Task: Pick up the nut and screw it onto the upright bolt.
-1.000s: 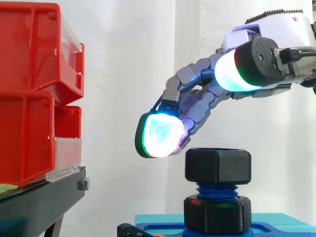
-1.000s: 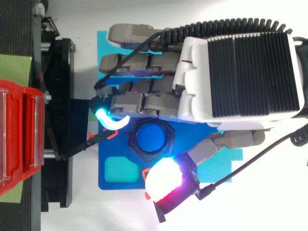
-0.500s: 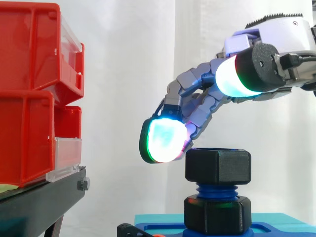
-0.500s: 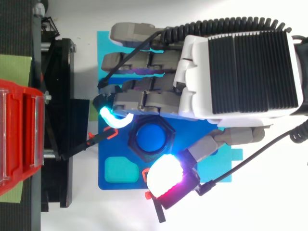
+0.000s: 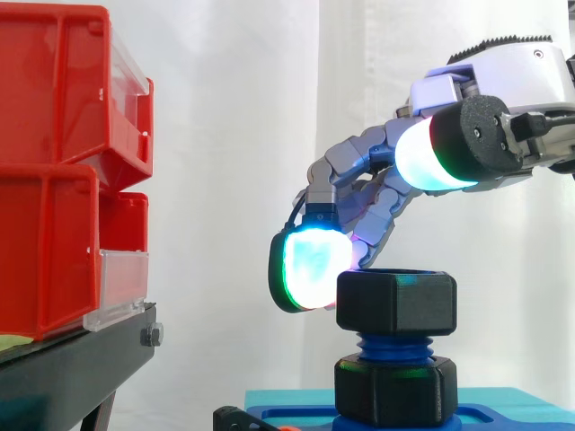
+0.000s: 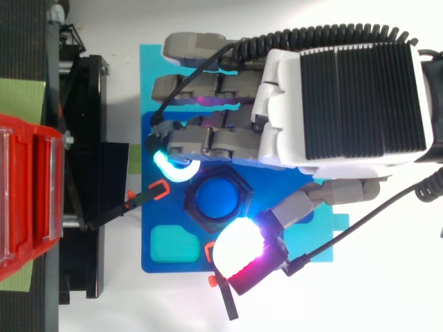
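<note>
The hand [image 5: 517, 85] reaches in from the right and is poised by the nut [image 5: 395, 303]. It is released: its fingers are bent loosely downward, the thumb is spread away from them, and nothing is held. In the side view, 1 glowing fingertip [image 5: 310, 268], cyan with a green rim, hangs at the nut's upper left edge; it looks to be touching the nut there, though the glow blurs the line between them. The thumb pad [image 5: 422, 153] sits higher, clear above the nut's top face. From the top view the hand [image 6: 346, 104] is just beyond the far side of the nut, with a cyan fingertip [image 6: 169, 168] at the nut's upper left corner and the white and magenta thumb pad [image 6: 239, 250] near its lower right corner.

The black hexagonal nut sits level on top of the upright blue bolt [image 6: 216, 199], whose thread [image 5: 393, 346] shows below it. Under that thread is a 2nd black hex collar [image 5: 395, 388], seated on a blue plate [image 6: 173, 266]. The plate lies on a teal mat [image 6: 149, 69]. To the left, 2 red bins [image 5: 54, 180] are stacked on a black stand [image 5: 72, 368], before the white curtain [image 5: 234, 135].
</note>
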Motion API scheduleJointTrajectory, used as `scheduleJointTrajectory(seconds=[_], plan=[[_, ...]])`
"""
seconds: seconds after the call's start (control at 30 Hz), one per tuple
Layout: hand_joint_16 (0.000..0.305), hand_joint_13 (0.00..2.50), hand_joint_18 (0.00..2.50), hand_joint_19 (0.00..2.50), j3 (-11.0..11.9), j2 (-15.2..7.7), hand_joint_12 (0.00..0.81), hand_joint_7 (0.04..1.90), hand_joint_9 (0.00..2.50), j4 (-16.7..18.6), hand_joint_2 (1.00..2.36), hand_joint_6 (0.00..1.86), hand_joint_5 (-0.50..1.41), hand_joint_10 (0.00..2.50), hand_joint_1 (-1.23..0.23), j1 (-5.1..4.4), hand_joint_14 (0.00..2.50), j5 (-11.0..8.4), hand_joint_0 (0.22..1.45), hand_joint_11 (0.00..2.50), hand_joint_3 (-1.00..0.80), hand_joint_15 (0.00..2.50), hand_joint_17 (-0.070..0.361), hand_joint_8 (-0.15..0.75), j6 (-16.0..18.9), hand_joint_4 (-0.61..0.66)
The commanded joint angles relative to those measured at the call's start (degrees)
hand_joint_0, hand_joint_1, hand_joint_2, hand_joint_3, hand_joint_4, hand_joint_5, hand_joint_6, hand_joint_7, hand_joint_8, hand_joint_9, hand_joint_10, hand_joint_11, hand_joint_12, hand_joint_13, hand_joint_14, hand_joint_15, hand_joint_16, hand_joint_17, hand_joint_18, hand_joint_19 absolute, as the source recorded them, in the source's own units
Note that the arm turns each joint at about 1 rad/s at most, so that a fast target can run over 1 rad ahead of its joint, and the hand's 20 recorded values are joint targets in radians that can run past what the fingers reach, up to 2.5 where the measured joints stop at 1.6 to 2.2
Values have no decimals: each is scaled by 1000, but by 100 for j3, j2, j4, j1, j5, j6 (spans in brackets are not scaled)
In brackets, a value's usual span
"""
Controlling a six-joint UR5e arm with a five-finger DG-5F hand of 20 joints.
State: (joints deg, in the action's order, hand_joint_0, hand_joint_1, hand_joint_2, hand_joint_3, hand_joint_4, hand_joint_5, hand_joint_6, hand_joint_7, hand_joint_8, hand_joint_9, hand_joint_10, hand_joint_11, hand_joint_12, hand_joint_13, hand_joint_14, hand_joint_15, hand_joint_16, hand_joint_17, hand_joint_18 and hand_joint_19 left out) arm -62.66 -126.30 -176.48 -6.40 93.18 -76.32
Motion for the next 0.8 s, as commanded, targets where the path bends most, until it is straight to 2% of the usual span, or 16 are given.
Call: scheduleJointTrajectory(seconds=[0.0,0.2,0.43,0.63,0.77], plan=[[24,407,0,0,0,0,258,1040,786,8,1000,504,-54,0,-230,7,0,8,522,0,-500,0,55,270,3,256],[24,454,17,0,0,0,254,1052,812,8,1000,505,-46,0,-228,-2,0,8,522,0,-500,0,54,271,3,248],[18,617,192,0,-9,-8,220,1142,1048,8,1000,505,4,0,-230,7,0,-1,531,0,-500,0,41,268,3,199],[15,750,364,0,-9,0,197,1337,1253,96,1000,502,62,0,-262,16,0,-10,541,0,-500,0,34,279,-6,88],[13,839,463,0,-9,0,179,1378,1326,96,1000,500,80,0,-282,25,0,-10,543,0,-500,0,28,267,-6,42]])
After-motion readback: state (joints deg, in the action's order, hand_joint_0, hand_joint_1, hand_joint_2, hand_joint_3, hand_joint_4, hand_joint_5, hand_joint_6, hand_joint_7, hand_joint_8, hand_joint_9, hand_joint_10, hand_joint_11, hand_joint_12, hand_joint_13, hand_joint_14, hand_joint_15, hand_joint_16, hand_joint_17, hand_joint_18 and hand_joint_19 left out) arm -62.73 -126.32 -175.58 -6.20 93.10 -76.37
